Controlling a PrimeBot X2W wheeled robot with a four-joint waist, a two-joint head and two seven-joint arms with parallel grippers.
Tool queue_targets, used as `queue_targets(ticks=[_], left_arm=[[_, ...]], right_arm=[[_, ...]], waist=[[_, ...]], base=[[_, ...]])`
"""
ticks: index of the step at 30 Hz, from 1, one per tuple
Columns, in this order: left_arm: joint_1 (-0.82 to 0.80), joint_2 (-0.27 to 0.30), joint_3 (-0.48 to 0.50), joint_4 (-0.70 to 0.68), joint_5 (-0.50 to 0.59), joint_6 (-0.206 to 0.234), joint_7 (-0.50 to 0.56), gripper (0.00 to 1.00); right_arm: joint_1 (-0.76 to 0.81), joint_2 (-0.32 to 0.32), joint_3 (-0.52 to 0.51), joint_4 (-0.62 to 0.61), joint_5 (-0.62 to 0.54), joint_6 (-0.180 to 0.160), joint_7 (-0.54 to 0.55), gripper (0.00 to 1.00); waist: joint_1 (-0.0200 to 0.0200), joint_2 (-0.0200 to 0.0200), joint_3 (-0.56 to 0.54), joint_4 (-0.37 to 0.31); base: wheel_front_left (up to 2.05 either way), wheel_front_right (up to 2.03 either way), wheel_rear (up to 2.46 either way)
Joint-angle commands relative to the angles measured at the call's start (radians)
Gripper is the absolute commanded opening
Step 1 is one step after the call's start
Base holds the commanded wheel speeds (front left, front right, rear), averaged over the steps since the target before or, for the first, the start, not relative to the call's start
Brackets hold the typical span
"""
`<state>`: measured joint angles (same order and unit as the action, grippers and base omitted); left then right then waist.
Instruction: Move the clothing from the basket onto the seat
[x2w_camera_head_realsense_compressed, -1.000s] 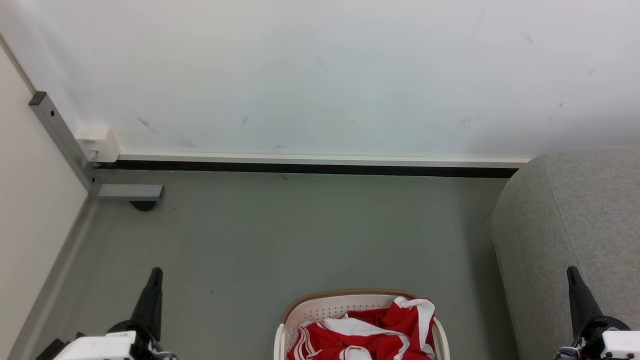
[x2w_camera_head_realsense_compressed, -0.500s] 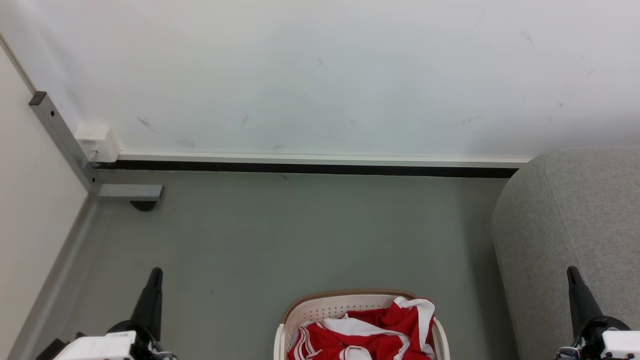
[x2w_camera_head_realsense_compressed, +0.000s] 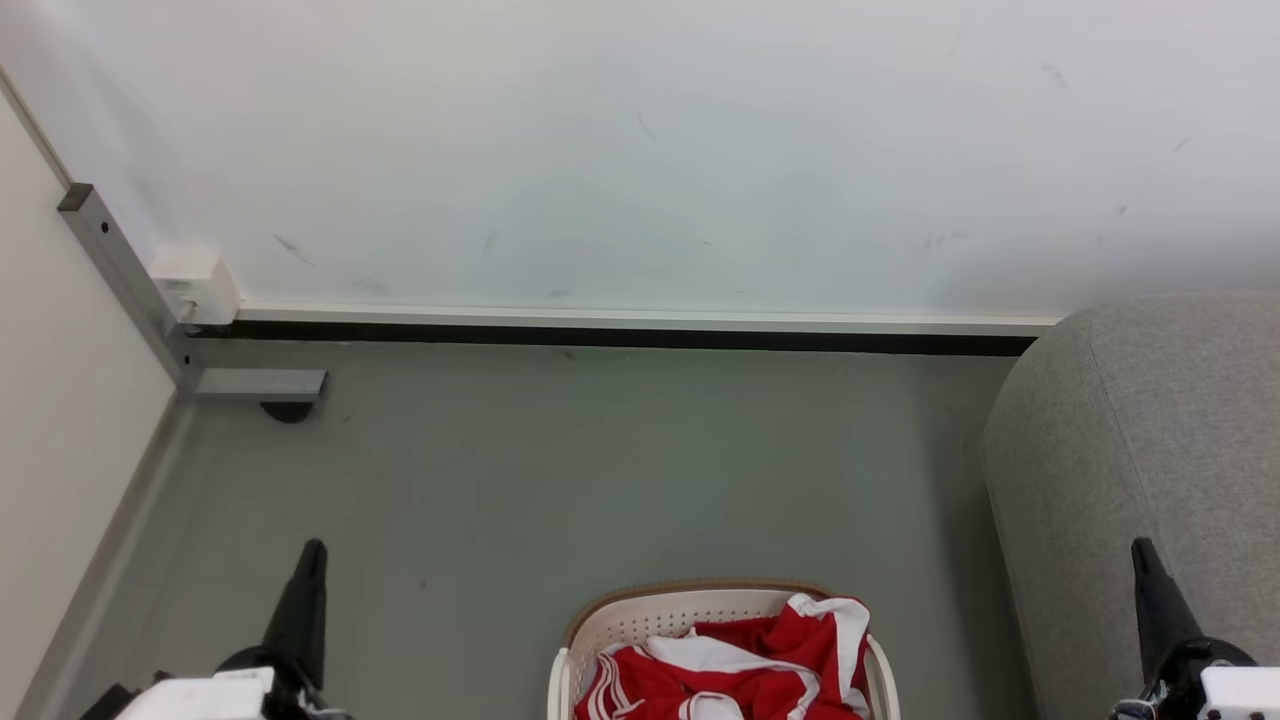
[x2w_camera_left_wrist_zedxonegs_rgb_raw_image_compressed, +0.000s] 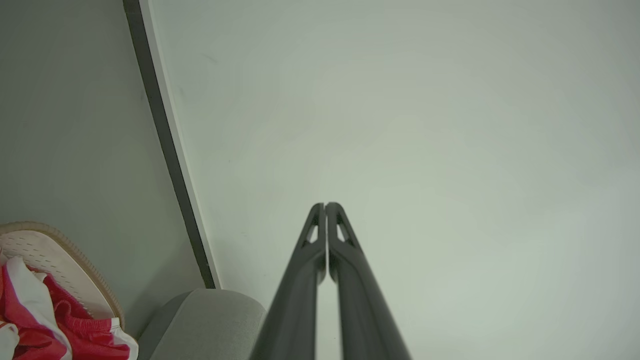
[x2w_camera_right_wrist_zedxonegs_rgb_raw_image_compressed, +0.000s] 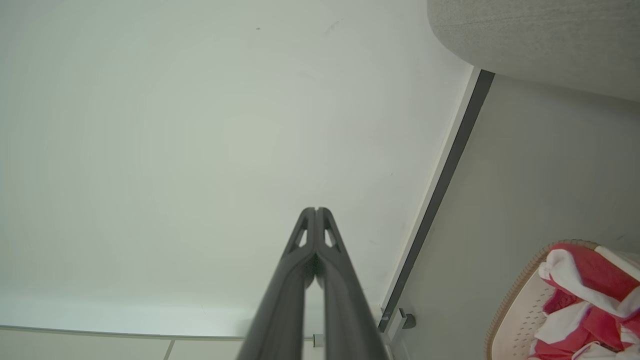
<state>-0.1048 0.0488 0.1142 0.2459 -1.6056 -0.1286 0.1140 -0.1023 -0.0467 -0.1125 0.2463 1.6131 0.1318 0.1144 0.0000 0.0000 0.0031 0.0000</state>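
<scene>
Left gripper: look at the lower left of your head view; its two dark fingers are pressed tight together with nothing between them, above the floor and well apart from the basket.
Right gripper: at your lower right, closed the same way and empty, in front of the seat.
Clothing: red with white stripes, bunched inside the basket, heaped highest on the right side.
Basket: you find it on the floor between both grippers, near the seat.
Seat: grey sofa on your right, against the wall.
</scene>
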Motion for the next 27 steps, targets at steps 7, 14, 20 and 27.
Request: queue_targets(ticks=[7,14,20,27], left_arm=[[0.027,-0.008,-0.013,0.027,0.013,0.003,-0.018,1.00],[0.031,-0.006,-0.026,0.023,0.079,0.005,-0.053,1.00],[0.034,-0.005,-0.035,0.009,0.175,0.015,-0.081,1.00],[0.042,-0.004,-0.053,-0.015,0.295,0.036,-0.112,1.00]], right_arm=[[0.027,0.013,0.015,0.021,-0.011,0.000,-0.018,1.00],[0.031,0.009,0.030,0.006,-0.117,0.000,-0.053,1.00],[0.036,0.008,0.045,-0.019,-0.258,0.000,-0.081,1.00],[0.044,0.006,0.069,-0.051,-0.429,0.000,-0.112,1.00]], waist=[[0.0000,0.0000,0.000,0.000],[0.0000,0.0000,0.002,-0.001],[0.0000,0.0000,0.003,-0.002],[0.0000,0.0000,0.004,-0.002]], base=[[0.00,0.00,0.00],[0.00,0.00,0.00],[0.00,0.00,0.00],[0.00,0.00,0.00]])
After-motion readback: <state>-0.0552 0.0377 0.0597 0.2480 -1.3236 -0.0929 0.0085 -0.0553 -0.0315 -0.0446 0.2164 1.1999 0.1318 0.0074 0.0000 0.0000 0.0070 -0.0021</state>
